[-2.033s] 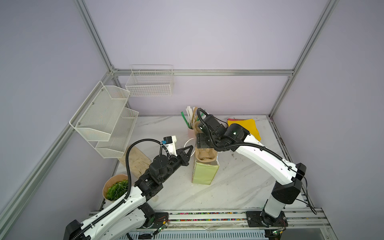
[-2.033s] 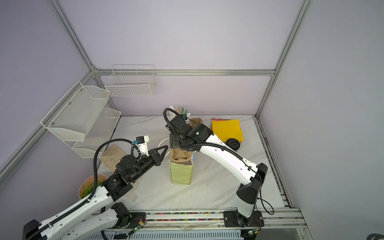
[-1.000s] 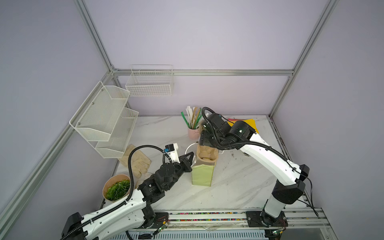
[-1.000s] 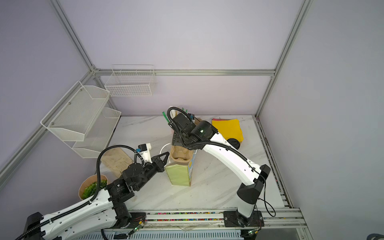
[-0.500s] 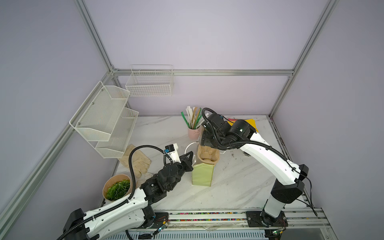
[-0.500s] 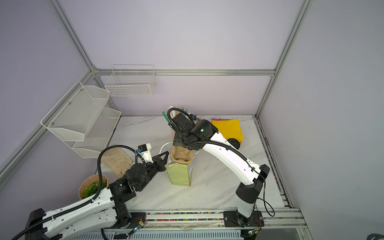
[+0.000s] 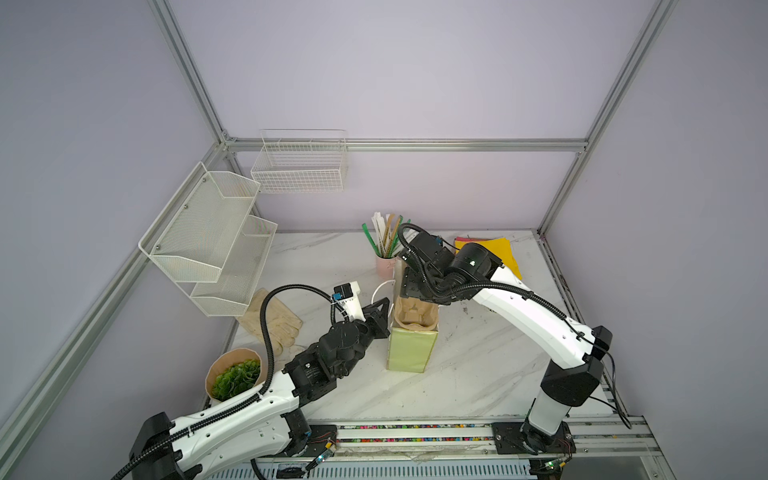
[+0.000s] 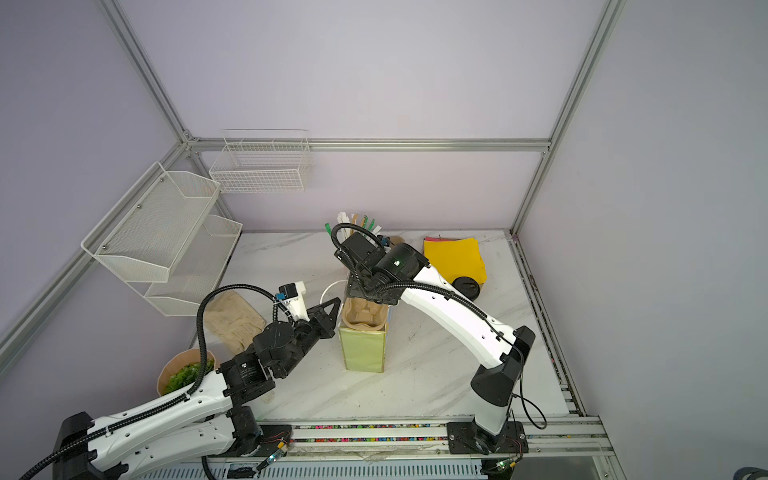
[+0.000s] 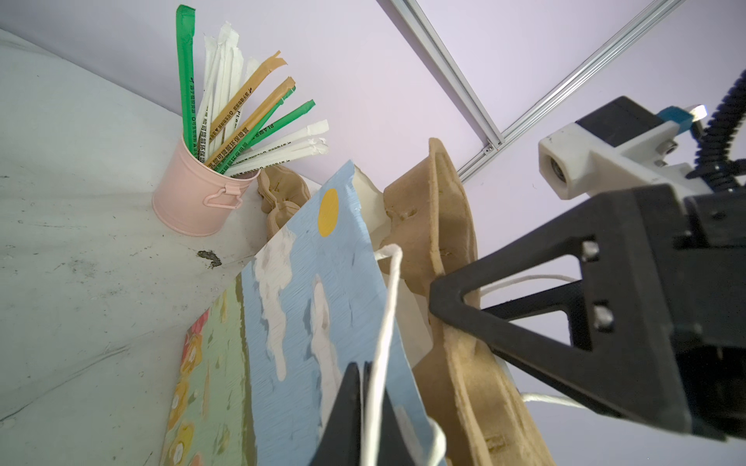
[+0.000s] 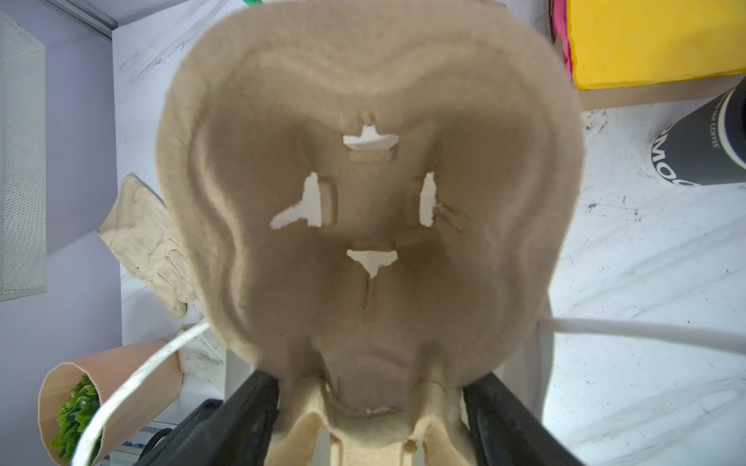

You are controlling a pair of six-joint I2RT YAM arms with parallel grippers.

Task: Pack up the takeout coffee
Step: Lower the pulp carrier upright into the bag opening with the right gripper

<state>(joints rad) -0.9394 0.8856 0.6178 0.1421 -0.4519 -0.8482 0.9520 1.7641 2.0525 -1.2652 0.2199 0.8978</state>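
Far left on the table (image 8: 436, 374) stands a pot (image 7: 235, 374) of greenery, with a glove (image 7: 274, 320) lying flat just behind it. My left claw (image 7: 386, 308) comes next: it is clenched at the left rim of the bag (image 7: 409, 351). The white handle (image 9: 383, 322) runs across one finger there, but I cannot tell whether I pinch cord, paper or nothing.

The bag stands upright mid-table, green face to the front. A brown pulp tray (image 7: 415, 313) lies about level in its mouth, its upper part sticking out above the rim. My right claw (image 10: 371, 411) reaches down from behind and grasps the tray, one finger against each side. The pink cup (image 7: 384, 266) of straws sits behind the bag, near the back wall.

The coffee cup (image 8: 467, 286) is not in the bag. It stands on the table to the right of my right arm, black lid on, at the front edge of the yellow sheets (image 8: 453, 257). Neither claw touches it.
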